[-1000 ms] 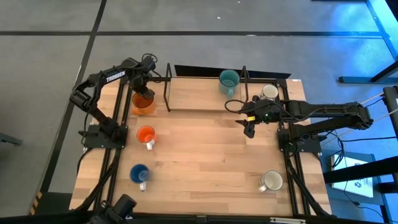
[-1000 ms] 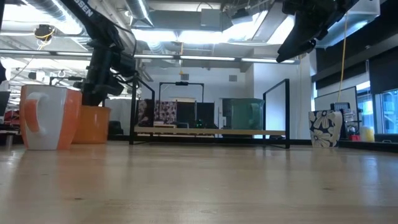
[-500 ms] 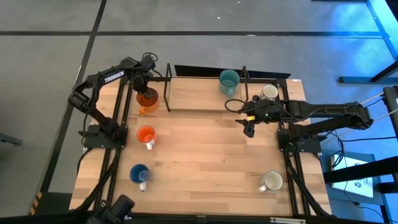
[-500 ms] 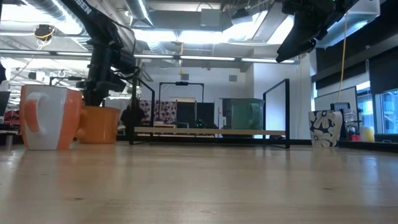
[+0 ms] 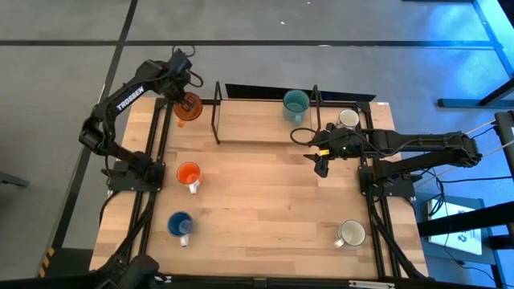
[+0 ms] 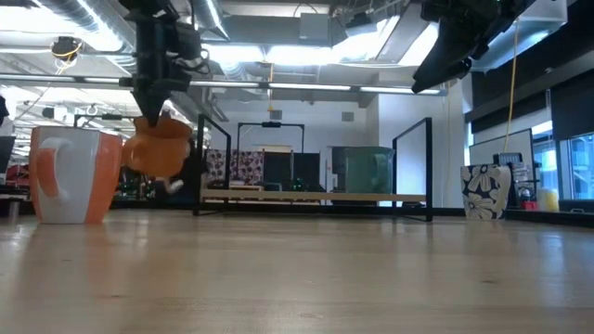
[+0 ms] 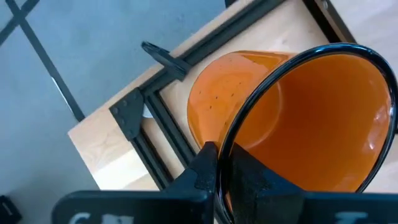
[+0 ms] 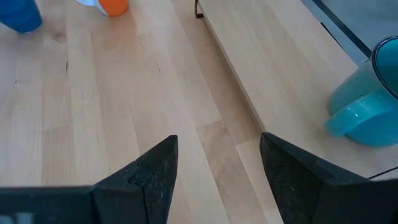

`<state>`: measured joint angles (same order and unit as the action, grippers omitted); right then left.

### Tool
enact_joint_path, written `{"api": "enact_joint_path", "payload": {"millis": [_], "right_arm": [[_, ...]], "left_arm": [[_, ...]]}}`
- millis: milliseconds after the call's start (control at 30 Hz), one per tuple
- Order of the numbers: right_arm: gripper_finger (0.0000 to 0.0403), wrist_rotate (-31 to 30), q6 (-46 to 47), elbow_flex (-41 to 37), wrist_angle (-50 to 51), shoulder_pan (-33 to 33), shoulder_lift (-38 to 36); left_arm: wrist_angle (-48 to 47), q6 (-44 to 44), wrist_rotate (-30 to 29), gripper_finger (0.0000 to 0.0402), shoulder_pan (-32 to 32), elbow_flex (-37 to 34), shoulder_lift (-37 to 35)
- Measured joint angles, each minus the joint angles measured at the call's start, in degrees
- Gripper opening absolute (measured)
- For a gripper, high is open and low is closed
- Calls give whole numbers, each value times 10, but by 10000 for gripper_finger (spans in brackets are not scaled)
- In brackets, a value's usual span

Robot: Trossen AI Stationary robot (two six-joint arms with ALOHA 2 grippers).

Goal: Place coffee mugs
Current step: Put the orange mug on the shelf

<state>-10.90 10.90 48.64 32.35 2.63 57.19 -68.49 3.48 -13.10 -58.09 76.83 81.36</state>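
Observation:
The larger orange mug [image 5: 191, 107] hangs in the air by the table's far left corner, tilted, with my left gripper [image 5: 185, 99] shut on it; the low view shows this orange mug [image 6: 158, 151] clear of the wood. A smaller orange mug [image 5: 188, 173] and a blue mug [image 5: 179, 223] stand on their bases along the left side. A teal mug [image 5: 295, 103] and a white mug [image 5: 348, 119] stand at the far right. Another white mug [image 5: 350, 233] sits near the right corner. My right gripper [image 5: 321, 163] hovers open above the table's right half. My left gripper holds the larger orange mug by its dark rim [image 7: 231, 147], one finger [image 7: 252, 177] inside the cup and one finger [image 7: 202, 169] outside against the wall. It comes from above, pointing down. The mug is lifted clear and hangs tilted below the fingers.
The black wire rack [image 5: 216, 114] stands on the far part of the table, its posts [image 6: 429, 167] upright, with the teal mug [image 8: 367, 106] beside one. The black frame rails [image 7: 158, 115] run along the table's edges. Bare wood [image 5: 265, 209] fills the middle.
My left gripper has risen and moved toward the table's far edge, carrying the larger orange mug. The mug stood on the table half a second ago; now it is lifted clear and tipped. My right arm has kept still.

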Motion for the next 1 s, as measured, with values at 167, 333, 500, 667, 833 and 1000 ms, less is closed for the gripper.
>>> {"api": "enact_joint_path", "payload": {"millis": [167,333,500,667,833,1000], "right_arm": [[214,-1,13,0,-14,0,0],[214,-1,24,0,-13,0,0],[214,-5,35,0,-14,0,0],[214,-16,45,0,-13,0,0],[214,-16,45,0,-9,0,0],[214,-7,39,0,-3,24,0]], "left_arm": [[-17,12,12,13,1,11,0],[-33,13,5,13,1,71,-2],[-37,12,61,13,1,162,-4],[-42,-5,145,13,3,225,-4],[-25,-51,192,13,28,243,-4],[22,-123,212,13,80,238,-3]]}}
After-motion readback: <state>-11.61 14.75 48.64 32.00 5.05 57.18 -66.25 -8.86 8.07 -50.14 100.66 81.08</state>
